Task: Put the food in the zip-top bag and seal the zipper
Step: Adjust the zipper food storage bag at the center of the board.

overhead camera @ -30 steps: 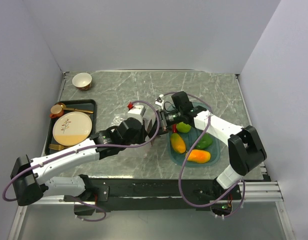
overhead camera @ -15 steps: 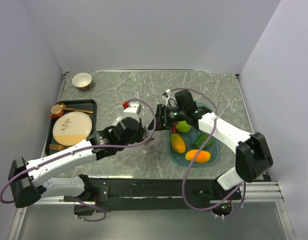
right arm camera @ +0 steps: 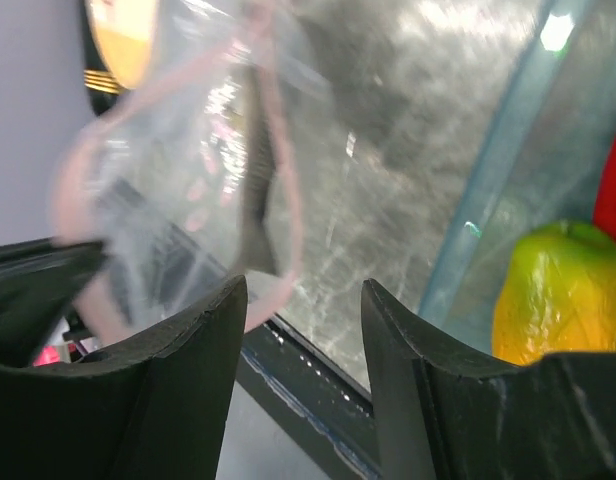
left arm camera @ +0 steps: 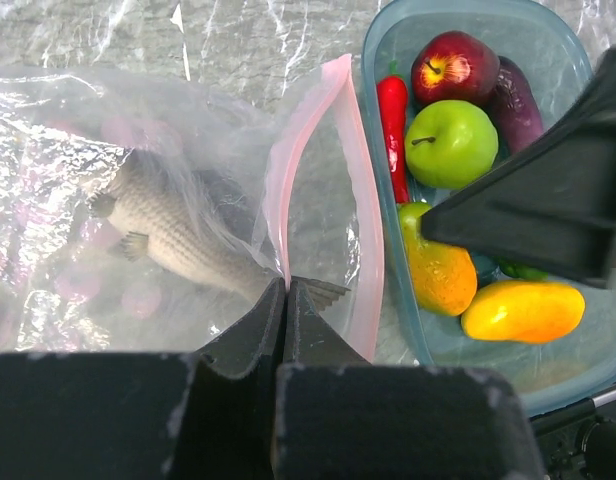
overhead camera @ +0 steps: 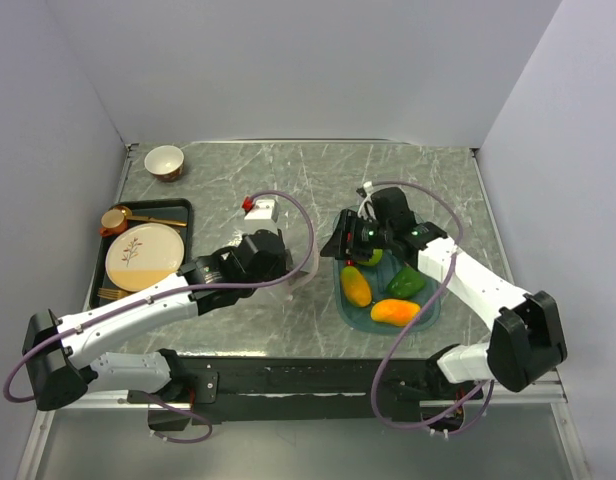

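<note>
Now, our left gripper [left arm camera: 286, 292] is clenched on the zipper [left arm camera: 360, 200], holding the mouth of the zip-top bag [left arm camera: 138, 150] open toward the tray [left arm camera: 372, 55] just beside it on the bench [overhead camera: 288, 170]. Our right gripper [right arm camera: 300, 300] hangs released and empty by the tray's bag-side edge. The food [left arm camera: 450, 142], a fish, lies in the bag, its tail at the mouth. The zipper runs alongside the tray wall.

Grey marble table [overhead camera: 438, 180] — plain white walls [overhead camera: 288, 70] (three sides).
</note>
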Robot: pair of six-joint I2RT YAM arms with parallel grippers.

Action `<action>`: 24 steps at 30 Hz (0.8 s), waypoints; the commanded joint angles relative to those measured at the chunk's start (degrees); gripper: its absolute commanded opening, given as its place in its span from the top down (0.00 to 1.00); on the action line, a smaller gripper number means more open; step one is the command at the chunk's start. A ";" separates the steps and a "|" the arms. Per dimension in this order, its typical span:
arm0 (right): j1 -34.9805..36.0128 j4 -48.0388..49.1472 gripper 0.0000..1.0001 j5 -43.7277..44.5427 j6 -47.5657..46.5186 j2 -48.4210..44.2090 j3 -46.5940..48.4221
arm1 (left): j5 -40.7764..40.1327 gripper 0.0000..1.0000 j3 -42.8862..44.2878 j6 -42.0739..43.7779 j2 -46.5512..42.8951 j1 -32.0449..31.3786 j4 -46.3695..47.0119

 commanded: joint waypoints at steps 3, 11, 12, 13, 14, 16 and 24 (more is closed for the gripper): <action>0.29 5.26 0.44 -1.33 1.76 4.08 -0.09 | -1.80 0.99 2.86 -1.09 -1.92 -0.18 0.78; 1.34 7.55 0.45 -3.45 2.37 7.85 2.02 | -1.36 0.99 2.34 -1.36 -2.18 -0.18 0.95; 1.78 8.07 0.47 -3.62 2.46 8.21 1.94 | -1.36 0.99 2.34 -1.27 -2.10 -0.18 1.13; 1.96 8.43 0.49 -3.89 2.64 8.74 1.93 | -1.27 0.99 2.86 -1.27 -2.18 -0.18 0.87; 2.13 8.86 0.52 -4.15 3.16 9.87 2.11 | -1.53 0.99 3.21 -1.10 -2.18 -0.18 0.52; 2.75 9.49 0.78 -4.60 3.43 11.11 2.90 | -1.79 0.99 4.00 -0.66 -2.45 -0.18 0.34; 5.82 2.81 1.00 1.20 -1.05 7.34 16.76 | -16.18 0.99 13.39 -3.64 -6.30 -0.18 -12.56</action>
